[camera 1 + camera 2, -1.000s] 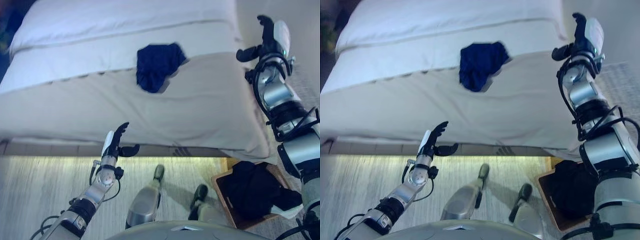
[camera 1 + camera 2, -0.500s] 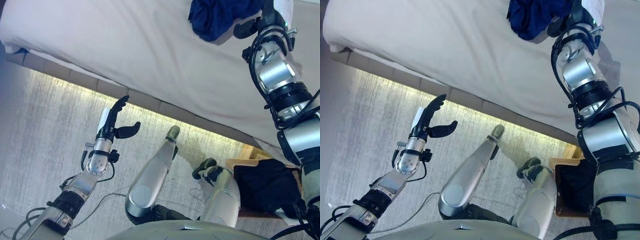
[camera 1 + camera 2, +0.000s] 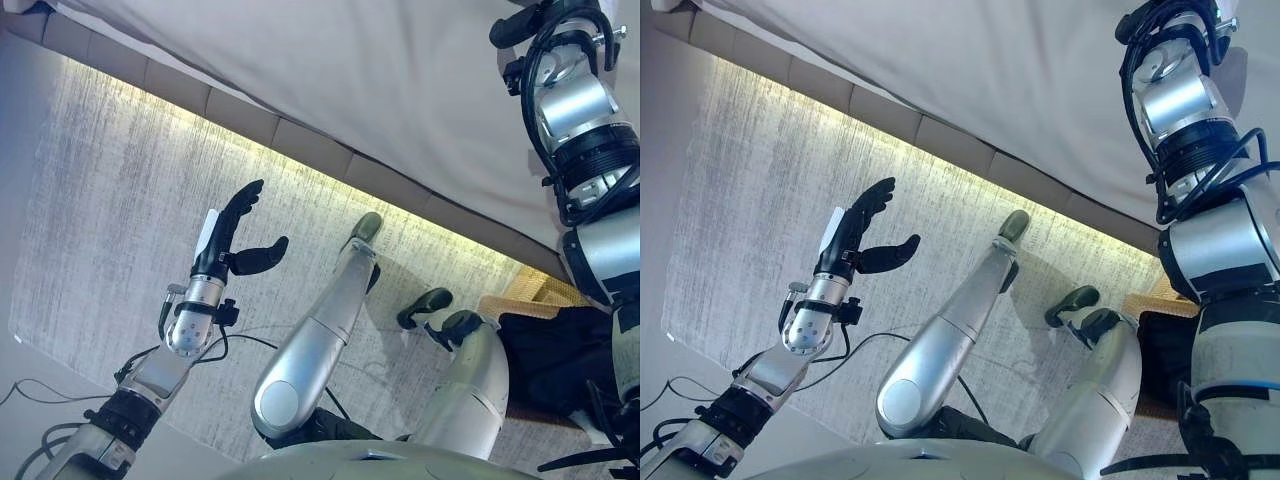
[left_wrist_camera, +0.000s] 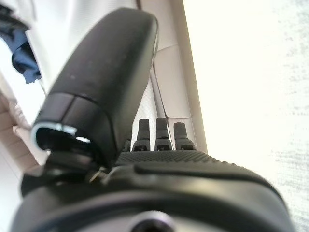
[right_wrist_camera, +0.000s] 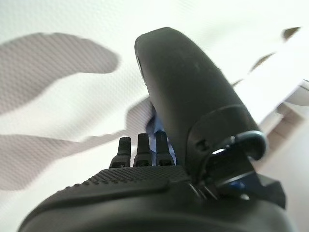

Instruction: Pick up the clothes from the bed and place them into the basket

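The white bed (image 3: 400, 90) runs across the top of the eye views. A navy cloth (image 4: 23, 55) lies on it, seen past my left hand in the left wrist view. A sliver of blue cloth (image 5: 153, 126) shows just past my right hand's fingers. My right hand (image 5: 159, 188) is open, held out over the bed's sheet (image 5: 58, 96), its arm rising at the right (image 3: 575, 110). My left hand (image 3: 228, 245) is open and empty over the floor in front of the bed. The wooden basket (image 3: 508, 298) stands at the lower right with dark clothes (image 3: 550, 350) in it.
A pale carpeted floor (image 3: 120, 200) lies before the bed. The bed's base (image 3: 240, 120) has a lit strip along its lower edge. The basket stands on the floor close to the bed's corner.
The camera has tipped down: the bed has slid up in the eye views and the navy cloth out of them. My right hand has come down, stretched over the bed by the cloth. My left hand stays open.
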Robot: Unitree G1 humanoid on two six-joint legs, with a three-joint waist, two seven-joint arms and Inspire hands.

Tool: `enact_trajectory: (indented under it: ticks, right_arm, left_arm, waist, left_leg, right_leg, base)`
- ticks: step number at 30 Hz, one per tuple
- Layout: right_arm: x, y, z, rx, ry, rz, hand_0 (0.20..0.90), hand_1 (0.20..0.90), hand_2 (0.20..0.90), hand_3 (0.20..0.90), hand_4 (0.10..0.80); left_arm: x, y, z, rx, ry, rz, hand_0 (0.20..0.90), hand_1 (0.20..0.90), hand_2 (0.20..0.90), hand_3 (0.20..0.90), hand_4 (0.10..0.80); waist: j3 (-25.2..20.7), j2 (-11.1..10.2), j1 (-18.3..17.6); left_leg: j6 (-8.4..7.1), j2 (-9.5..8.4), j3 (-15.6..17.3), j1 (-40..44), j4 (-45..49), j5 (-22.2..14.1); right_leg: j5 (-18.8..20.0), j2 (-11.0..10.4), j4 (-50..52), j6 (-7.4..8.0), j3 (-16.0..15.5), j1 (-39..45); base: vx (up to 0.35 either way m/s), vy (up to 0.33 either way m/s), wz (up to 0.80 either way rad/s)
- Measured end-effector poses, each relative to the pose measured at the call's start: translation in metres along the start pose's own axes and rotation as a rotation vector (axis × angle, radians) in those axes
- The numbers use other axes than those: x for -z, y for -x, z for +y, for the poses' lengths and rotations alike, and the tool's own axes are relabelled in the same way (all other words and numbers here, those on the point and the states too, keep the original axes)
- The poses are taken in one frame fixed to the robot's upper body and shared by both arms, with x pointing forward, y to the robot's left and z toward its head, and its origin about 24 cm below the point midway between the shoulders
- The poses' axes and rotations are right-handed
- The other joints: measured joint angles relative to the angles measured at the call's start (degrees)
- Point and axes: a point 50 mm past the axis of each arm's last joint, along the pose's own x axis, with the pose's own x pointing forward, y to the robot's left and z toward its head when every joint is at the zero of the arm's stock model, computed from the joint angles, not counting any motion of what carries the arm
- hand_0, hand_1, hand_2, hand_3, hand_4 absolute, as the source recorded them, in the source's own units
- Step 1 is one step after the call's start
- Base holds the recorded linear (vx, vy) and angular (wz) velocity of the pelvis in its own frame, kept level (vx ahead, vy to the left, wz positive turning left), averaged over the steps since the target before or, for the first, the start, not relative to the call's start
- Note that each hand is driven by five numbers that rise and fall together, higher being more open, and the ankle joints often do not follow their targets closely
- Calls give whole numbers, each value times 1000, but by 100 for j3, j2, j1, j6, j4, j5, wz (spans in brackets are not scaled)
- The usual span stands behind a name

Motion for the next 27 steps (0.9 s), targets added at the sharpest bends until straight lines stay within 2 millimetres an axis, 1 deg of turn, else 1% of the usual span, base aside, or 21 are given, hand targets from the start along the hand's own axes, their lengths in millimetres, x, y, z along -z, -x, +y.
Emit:
enact_trajectory:
  ticks: [1,2,3,4,8,13,15,16,18,20,21,23,27]
  right_arm:
    - [-2,0,-1,-2,-10,-1,806,806,806,790,690]
    - [-6,-1,-2,-8,-30,-5,559,559,559,502,402]
    - [-8,-1,-1,-19,-43,-8,451,451,451,376,276]
    - [-9,-1,-2,-23,-55,-7,300,300,300,200,100]
    - [-20,-3,-9,-17,-85,-32,300,300,300,200,100]
    - [-29,-5,-15,3,-95,-54,300,300,300,200,100]
    - [-26,-6,-16,5,-95,-42,300,300,300,200,100]
    - [-26,-6,-15,5,-99,-40,300,300,300,200,100]
    - [-23,-6,-16,9,-101,-27,300,300,300,200,100]
    - [-21,-7,-17,11,-100,-18,300,300,300,200,100]
    - [-19,-7,-16,11,-99,-15,300,300,300,200,100]
    - [-17,-7,-14,0,-89,-8,300,300,300,200,100]
    - [-13,-7,-10,-31,-65,-9,300,300,300,200,100]
  left_arm:
    - [-1,0,1,-3,0,-3,900,900,900,900,800]
    - [-1,-1,4,-11,0,-7,900,900,900,900,800]
    - [-2,-1,8,-20,-5,-12,900,900,900,900,800]
    - [-3,-2,12,-29,-9,-19,900,900,900,900,800]
    - [-6,-4,21,-55,-16,-38,900,900,900,900,800]
    - [-10,-3,22,-60,10,-60,900,900,900,900,800]
    - [-10,-1,22,-59,10,-60,900,900,900,900,800]
    - [-10,1,24,-60,8,-61,900,900,900,900,800]
    - [-9,3,26,-55,-6,-59,900,900,900,900,800]
    - [-9,3,29,-55,-17,-59,900,900,900,900,800]
    - [-9,3,29,-57,-18,-59,900,900,900,900,800]
    - [-8,4,29,-55,-18,-54,900,900,900,900,800]
    - [-7,5,29,-56,-18,-50,900,900,900,900,800]
  waist:
    - [0,0,6]
    - [0,0,19]
    - [0,0,38]
    - [0,0,42]
    - [0,0,51]
    - [0,0,58]
    - [0,0,63]
    - [0,0,84]
    - [0,0,72]
    - [-1,0,77]
    - [-1,-1,92]
    - [-1,-1,99]
    - [0,-4,66]
  left_leg:
    - [0,0,0,-32,11,0]
    - [0,6,-7,-78,48,0]
    - [0,7,-35,-105,101,0]
    - [0,9,-51,-123,132,0]
    - [21,10,-53,-133,156,35]
    - [5,22,-59,-99,163,44]
    - [17,62,-61,-9,156,27]
    - [27,110,-60,44,144,14]
    - [21,121,-60,184,36,10]
    - [-4,138,-60,266,0,-7]
    - [-4,193,-51,342,-54,-5]
    - [-1,244,-36,491,-113,-1]
    - [62,349,101,1138,-484,79]
  right_leg:
    - [0,7,7,0,7,-31]
    - [1,27,13,-1,8,-67]
    - [1,55,27,-1,7,-71]
    - [3,73,34,-6,1,-67]
    - [6,79,16,-12,-14,-42]
    - [21,94,-40,14,-38,29]
    - [21,112,-85,14,-50,141]
    - [21,173,-159,13,-52,206]
    - [19,205,-238,11,-31,314]
    - [9,227,-277,-8,-29,392]
    - [20,281,-373,-24,-34,470]
    - [59,337,-466,-60,-36,610]
    - [235,391,-857,0,4,1166]
  base:
    - [14,-21,-3]
    - [26,-18,-6]
    - [32,-17,-4]
    - [32,-10,0]
    - [27,-10,0]
    - [-8,-22,0]
    - [-15,-17,-3]
    - [-22,-31,-11]
    - [-11,-18,-4]
    - [-18,-24,0]
    - [-27,-19,-9]
    - [-24,-17,-13]
    - [-38,-28,-16]
